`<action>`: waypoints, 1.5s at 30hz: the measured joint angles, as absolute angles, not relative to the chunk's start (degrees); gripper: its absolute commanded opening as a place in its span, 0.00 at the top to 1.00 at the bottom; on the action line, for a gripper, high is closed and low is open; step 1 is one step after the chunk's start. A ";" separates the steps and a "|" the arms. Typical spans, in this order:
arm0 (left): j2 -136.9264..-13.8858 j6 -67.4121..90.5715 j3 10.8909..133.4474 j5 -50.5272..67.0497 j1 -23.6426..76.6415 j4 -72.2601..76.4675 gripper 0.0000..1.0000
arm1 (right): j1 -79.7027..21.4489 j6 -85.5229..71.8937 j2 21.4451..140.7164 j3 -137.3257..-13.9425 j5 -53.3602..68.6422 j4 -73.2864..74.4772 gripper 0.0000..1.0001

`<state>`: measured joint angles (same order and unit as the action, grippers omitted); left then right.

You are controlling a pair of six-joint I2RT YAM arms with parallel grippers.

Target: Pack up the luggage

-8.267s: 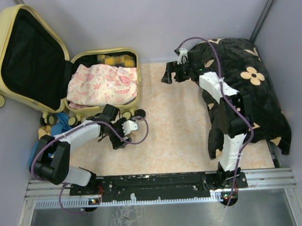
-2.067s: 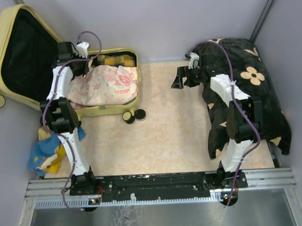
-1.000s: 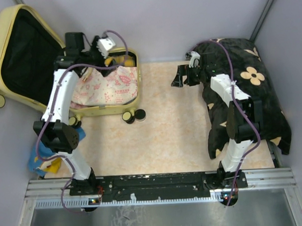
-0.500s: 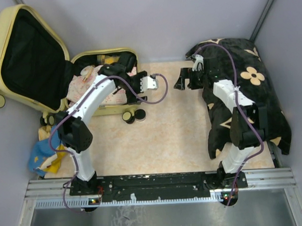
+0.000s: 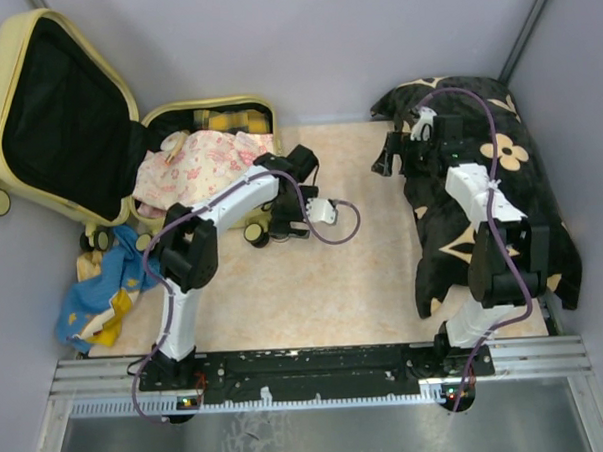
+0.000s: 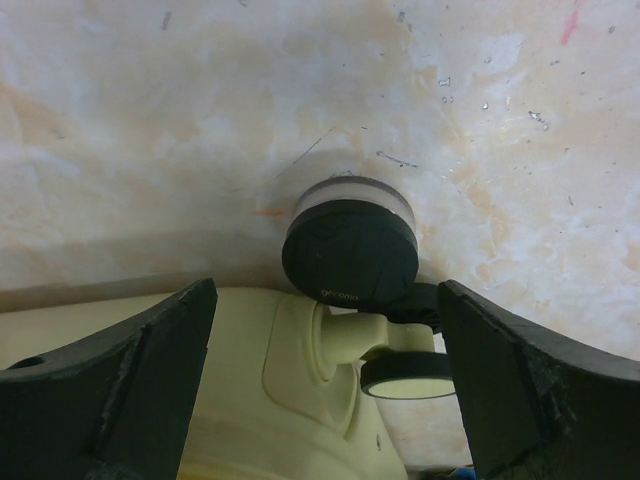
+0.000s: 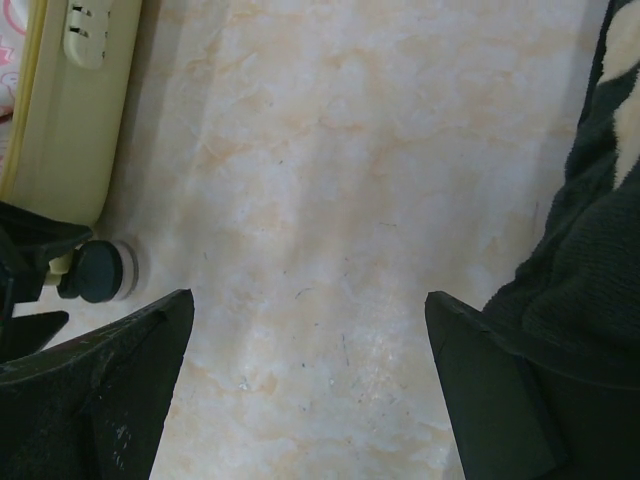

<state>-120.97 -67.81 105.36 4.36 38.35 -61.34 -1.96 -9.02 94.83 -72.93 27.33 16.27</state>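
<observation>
Lying open at far left, large pale yellow hard-shell suitcase (image 5: 211, 103) was seen, pink printed clothes (image 5: 204, 162) piled inside. Left gripper (image 6: 325, 295) was spread wide, empty, small black-lidded container framed between fingers. Right gripper (image 7: 308, 296) was held wide open, empty, beside black flower-patterned cloth (image 5: 541, 206).

A beige, marble-patterned tabletop (image 5: 364, 273) is lying under soft, even light, showing fine scratches and dark specks up close. Plain grey walls (image 5: 324, 45) are closing it in at its far, left and right edges. A dark strut (image 5: 529, 20) is slanting across the wall above its far right corner. An aluminium rail (image 5: 318, 371) is running along its near edge, with a brushed metal sheet (image 5: 321, 432) lying just beyond the rail.
</observation>
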 measured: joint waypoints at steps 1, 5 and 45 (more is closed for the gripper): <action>-121.71 -68.12 105.27 3.31 38.68 -61.34 0.05 | -1.63 -8.99 94.48 -72.77 27.27 16.27 0.01; -125.23 -69.04 105.30 -0.54 39.31 -61.76 0.08 | -1.17 -8.99 93.82 -72.69 27.11 16.29 0.01; -108.29 -38.54 108.47 11.68 6.42 -31.86 0.52 | -0.82 -12.12 98.37 -72.55 33.10 15.00 0.01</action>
<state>-108.29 -38.54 108.47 11.68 6.42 -31.86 -0.82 -12.12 98.37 -72.55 33.10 15.00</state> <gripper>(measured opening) 0.689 0.990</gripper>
